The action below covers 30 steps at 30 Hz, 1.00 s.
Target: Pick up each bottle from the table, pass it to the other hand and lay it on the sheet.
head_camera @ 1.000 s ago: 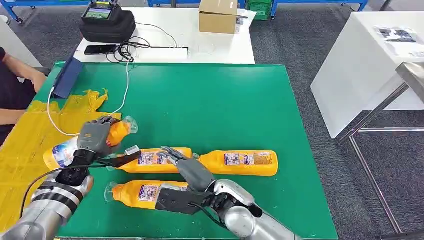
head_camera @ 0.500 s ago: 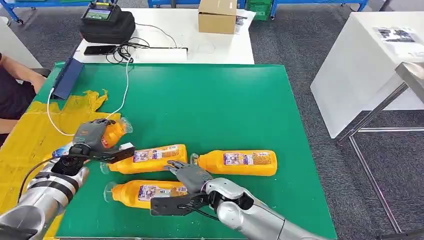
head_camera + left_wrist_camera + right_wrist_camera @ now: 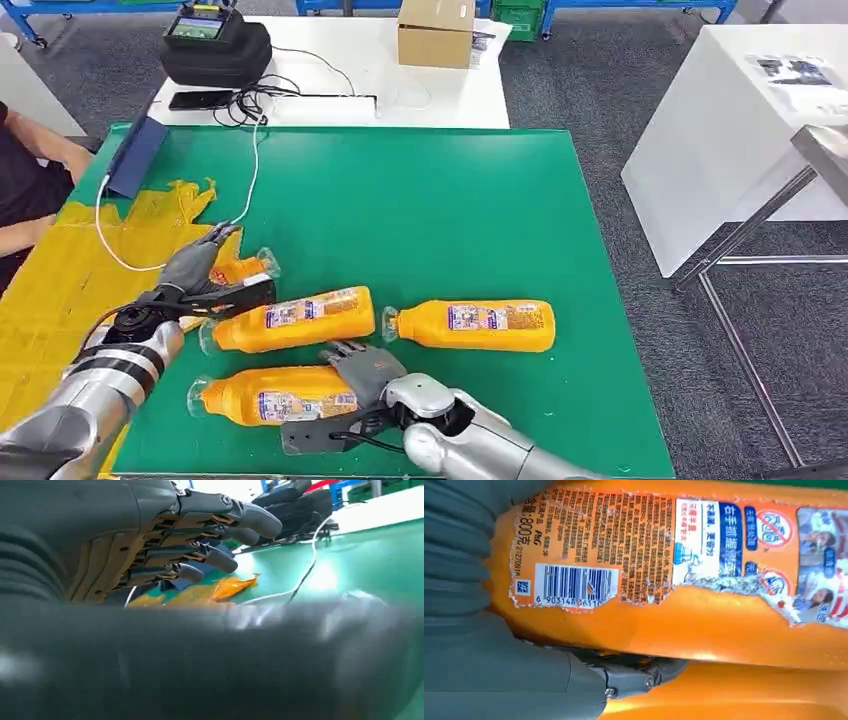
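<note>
Orange bottle [image 3: 275, 393] lengthwise across the table (cap leftward), right hand [image 3: 365, 385] open against it.

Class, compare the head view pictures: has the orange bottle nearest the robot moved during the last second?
Yes. The nearest bottle, with the right hand on it, has slid to the robot's left and slightly nearer, judged against the green table edge.

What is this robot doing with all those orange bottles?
It is moving orange plastic bottles off the green table mat onto the crumpled yellow sheet at its left. Its right robot hand is open against the nearest orange bottle, which lies on the mat. Its left robot hand, fingers spread, is over an orange bottle at the sheet's edge; whether it touches it is unclear. Two more orange bottles lie on the mat.
</note>
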{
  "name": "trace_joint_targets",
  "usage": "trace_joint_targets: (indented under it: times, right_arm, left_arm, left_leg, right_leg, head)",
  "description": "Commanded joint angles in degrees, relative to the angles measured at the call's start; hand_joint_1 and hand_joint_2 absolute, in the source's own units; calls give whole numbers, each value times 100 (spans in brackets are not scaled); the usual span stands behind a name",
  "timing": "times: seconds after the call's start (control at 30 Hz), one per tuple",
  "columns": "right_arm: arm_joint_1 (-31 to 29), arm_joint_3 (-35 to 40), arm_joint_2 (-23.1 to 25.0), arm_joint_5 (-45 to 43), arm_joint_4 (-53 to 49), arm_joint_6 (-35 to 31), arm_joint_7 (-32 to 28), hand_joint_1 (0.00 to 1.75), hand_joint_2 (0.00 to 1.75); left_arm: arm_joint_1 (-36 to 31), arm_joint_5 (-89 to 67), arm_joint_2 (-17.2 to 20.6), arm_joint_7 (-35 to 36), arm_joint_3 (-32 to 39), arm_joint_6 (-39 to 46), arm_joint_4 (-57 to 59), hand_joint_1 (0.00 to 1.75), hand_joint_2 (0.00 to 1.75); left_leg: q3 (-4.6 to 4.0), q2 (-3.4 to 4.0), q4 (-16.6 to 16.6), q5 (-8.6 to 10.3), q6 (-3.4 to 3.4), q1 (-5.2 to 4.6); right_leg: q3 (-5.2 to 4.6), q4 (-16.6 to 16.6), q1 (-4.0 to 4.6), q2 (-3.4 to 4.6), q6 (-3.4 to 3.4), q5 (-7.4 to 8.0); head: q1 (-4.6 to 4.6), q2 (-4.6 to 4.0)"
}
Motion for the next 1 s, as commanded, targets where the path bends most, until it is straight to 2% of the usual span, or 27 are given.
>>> trace_joint_targets:
  times: [0.03, 0.07, 0.13, 0.17, 0.2, 0.23, 0.33, 0.53, 0.6, 0.73, 0.8, 0.87, 0.93, 1.0]
  right_arm:
    - [22, 151, 262, 79, 687, -22, -9, 0, 175]
    - [23, 236, 329, 140, 776, 12, 5, 0, 175]
    - [33, 319, 431, 196, 971, 9, 10, 0, 175]
    - [52, 327, 462, 196, 1062, -10, -1, 143, 175]
    - [56, 331, 466, 197, 1117, -39, -18, 175, 175]
    - [60, 310, 458, 168, 1156, -63, -55, 175, 175]
    - [57, 305, 439, 156, 1157, -70, -78, 175, 175]
    - [17, 184, 361, -16, 1015, -50, -105, 175, 175]
    - [26, 97, 318, -107, 956, -98, -75, 175, 175]
    - [27, 89, 303, -118, 937, -107, -73, 175, 175]
    - [55, -11, 261, -282, 883, -199, -73, 175, 175]
    - [137, -391, 201, -872, 712, -362, -259, 175, 175]
    - [378, -955, 171, -1805, 330, -544, -662, 175, 175]
    - [770, -1555, 89, -2763, -512, -837, -1048, 175, 175]
  left_arm:
    - [-333, 948, -410, -531, 1176, -41, 108, 0, 0]
    - [-356, 1579, -536, -807, 1687, -172, -4, 0, 0]
    - [-372, 2305, -662, -1100, 2205, -441, -217, 0, 0]
    - [-364, 2742, -733, -1268, 2493, -627, -385, 0, 0]
    - [-354, 3069, -773, -1334, 2676, -830, -516, 0, 0]
    - [-330, 3472, -813, -1386, 2890, -1071, -700, 0, 0]
    - [-298, 3520, -796, -1362, 2855, -1146, -806, 0, 0]
    - [-173, 4886, -933, -1342, 3512, -1638, -1312, 0, 0]
    - [-129, 5360, -957, -1306, 3801, -1510, -1526, 0, 0]
    - [-100, 5393, -940, -1284, 3778, -1512, -1593, 0, 0]
    - [-71, 5997, -1049, -1388, 4189, -1123, -1856, 0, 0]
    - [11, 6622, -1087, -1392, 4584, -723, -2300, 0, 0]
    - [160, 6776, -953, -1307, 4544, -483, -2588, 0, 0]
    - [392, 6928, -775, -1253, 4526, -412, -2791, 0, 0]
  left_leg:
    - [4, -23, -1, 0, 7, 4]
    - [7, -33, -1, -1, 10, 7]
    - [7, -35, 0, -1, 10, 8]
    - [1, -33, 1, 1, 8, 7]
    - [8, -37, 1, -2, 11, 10]
    - [5, -34, 1, -1, 9, 8]
    - [10, -21, -2, 0, 9, 7]
    - [16, -28, -5, 1, 13, 6]
    - [11, -12, -4, 2, 7, 4]
    - [20, -16, -8, -1, 11, 4]
    - [24, -30, -10, -1, 13, 4]
    - [15, -21, -5, 0, 9, 3]
    - [13, -14, -4, -1, 10, 3]
    - [20, -11, -8, -2, 12, 4]
  right_leg:
    - [10, -4, 3, -14, 3, -3]
    - [16, -4, 6, -20, 4, -5]
    - [16, -5, 7, -21, 4, -6]
    - [10, -3, 5, -23, 4, -5]
    - [17, -5, 8, -23, 5, -7]
    - [14, -4, 6, -23, 4, -5]
    - [14, -6, 5, -13, 5, -3]
    - [22, -9, 4, -16, 6, -1]
    - [13, -5, 1, -5, 4, 1]
    - [24, -10, 2, -5, 6, -1]
    - [31, -11, 2, -17, 7, -5]
    - [20, -6, 1, -9, 6, -1]
    - [17, -7, 2, -2, 6, 1]
    - [23, -10, 3, 3, 7, 1]
  head:
    - [0, 0]
    - [0, 0]
    - [0, 0]
    - [0, 0]
    - [0, 0]
    - [0, 0]
    - [0, 0]
    - [0, 0]
    - [0, 0]
    - [0, 0]
    - [0, 0]
    - [0, 0]
    - [0, 0]
    - [0, 0]
